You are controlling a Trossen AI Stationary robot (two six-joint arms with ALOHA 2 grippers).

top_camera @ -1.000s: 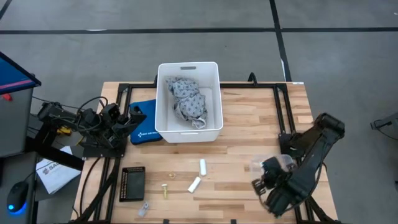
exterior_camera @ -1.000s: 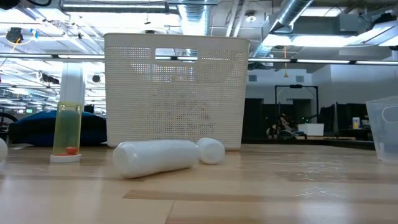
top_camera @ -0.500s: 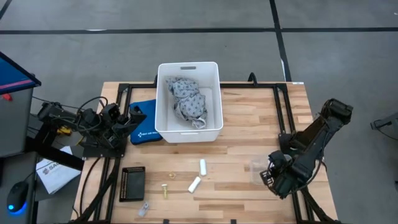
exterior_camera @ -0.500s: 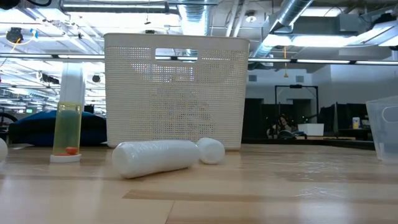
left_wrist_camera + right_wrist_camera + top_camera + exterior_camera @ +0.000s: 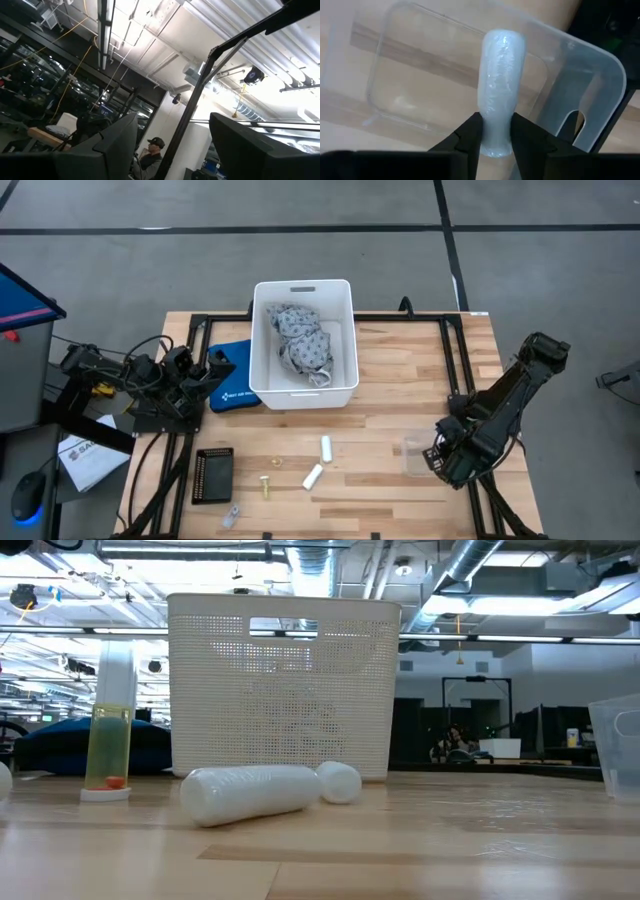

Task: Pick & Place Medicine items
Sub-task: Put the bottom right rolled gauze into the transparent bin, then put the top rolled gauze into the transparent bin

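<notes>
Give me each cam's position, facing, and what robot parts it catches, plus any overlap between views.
High: overhead, straight down; both arms, left gripper parked by the white bin, right gripper over a clear container.
Low: table height, looking level across; two white tubes, bin; no robot parts.
Left wrist: tilted up at the ceiling; own fingers, a person beyond.
Right wrist: looking down; own fingers pinching a third white tube above the container.
Shared: high and low both show bin and the two loose tubes.
</notes>
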